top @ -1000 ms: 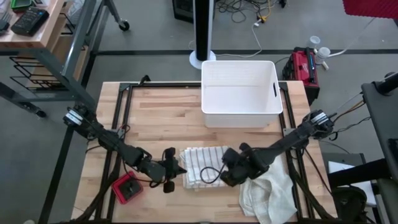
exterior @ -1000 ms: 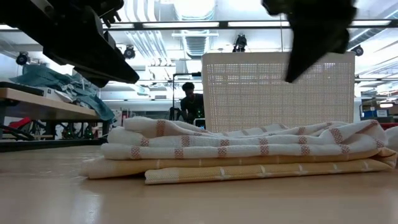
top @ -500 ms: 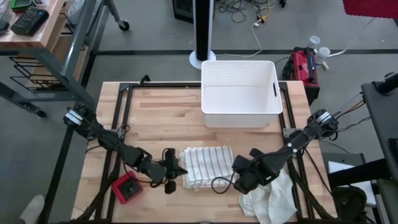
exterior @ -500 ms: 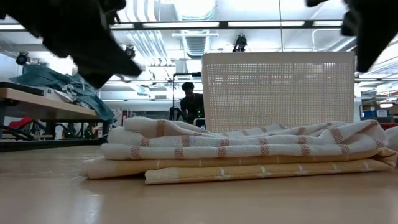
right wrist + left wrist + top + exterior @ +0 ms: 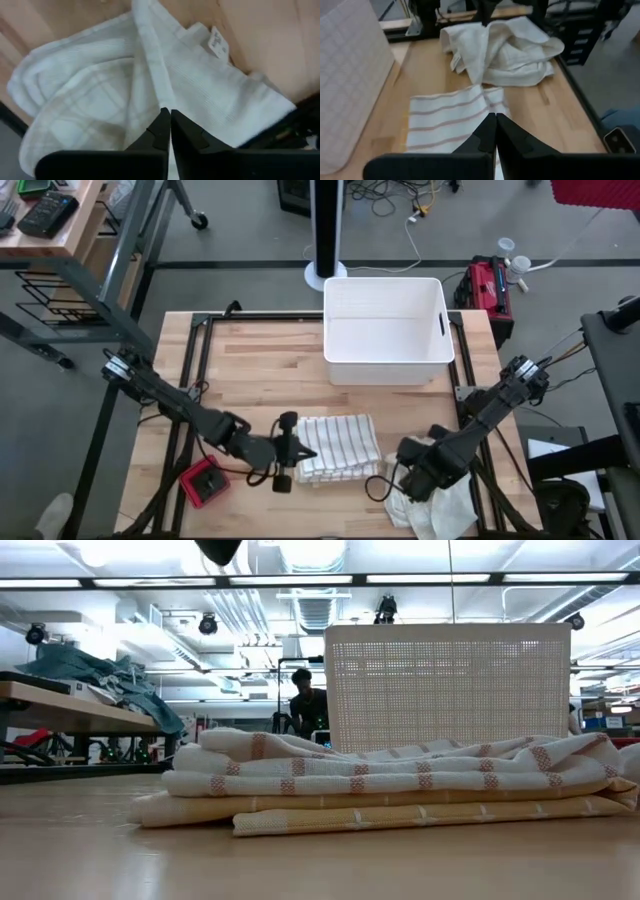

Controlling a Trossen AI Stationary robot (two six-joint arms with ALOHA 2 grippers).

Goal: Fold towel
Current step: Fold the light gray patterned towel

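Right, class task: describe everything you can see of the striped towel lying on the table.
The striped towel is white woven cloth with thin reddish-brown stripes. It is folded into a flat stack of several layers, edges roughly lined up, and lies on the wooden table in front of the white bin. The shut left gripper is high above its left edge; they do not touch.

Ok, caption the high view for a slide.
Folded striped towel lies mid-table; left gripper high above its edge, right gripper over the crumpled white towel.
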